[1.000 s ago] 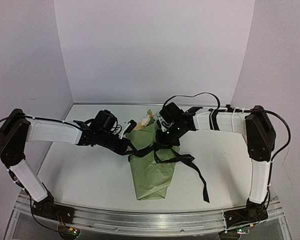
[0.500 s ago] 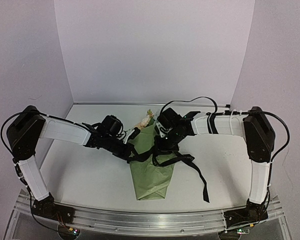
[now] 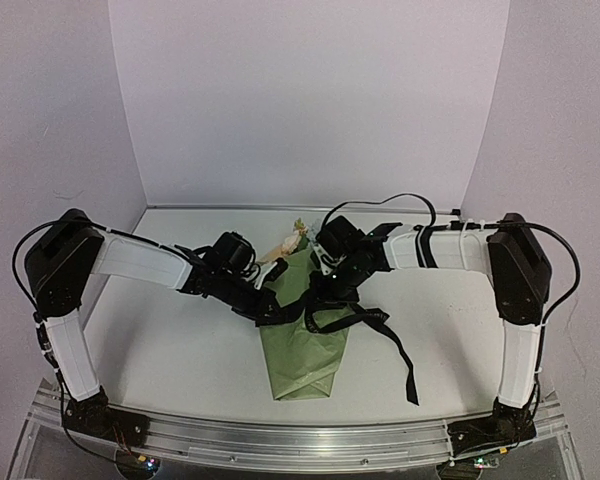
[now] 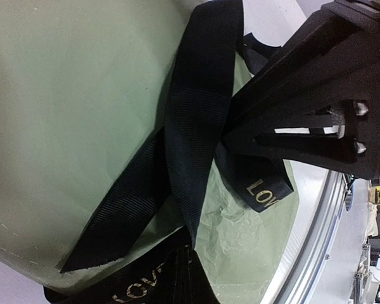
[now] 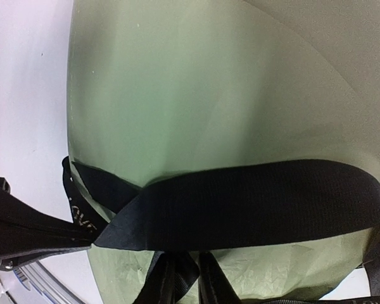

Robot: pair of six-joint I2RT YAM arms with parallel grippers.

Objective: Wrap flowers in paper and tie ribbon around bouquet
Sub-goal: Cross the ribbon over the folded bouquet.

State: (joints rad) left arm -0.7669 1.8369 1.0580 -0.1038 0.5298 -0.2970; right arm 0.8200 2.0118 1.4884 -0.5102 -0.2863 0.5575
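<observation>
The bouquet lies on the table as an olive-green paper (image 3: 302, 350) cone, narrow end toward me, with pale flowers (image 3: 292, 243) poking out at its far end. The black ribbon (image 3: 315, 308) crosses the cone's middle, and its long tail (image 3: 405, 370) trails off to the right. My left gripper (image 3: 273, 306) is at the cone's left edge, shut on a ribbon end (image 4: 177, 278) with pale lettering. My right gripper (image 3: 327, 293) is over the cone's right side. Its fingers (image 5: 171, 278) stand slightly apart under the ribbon band (image 5: 240, 202), with ribbon fabric lying against one of them.
The white table (image 3: 180, 350) ends in a metal rail (image 3: 300, 440) along the near edge. Lilac walls close off the back and both sides. Both forearms reach in over the table's middle, and black cables (image 3: 380, 200) loop above the right arm.
My left arm has lowered its gripper at the cone's left edge. The right gripper's fingers have parted a little and it has barely moved.
</observation>
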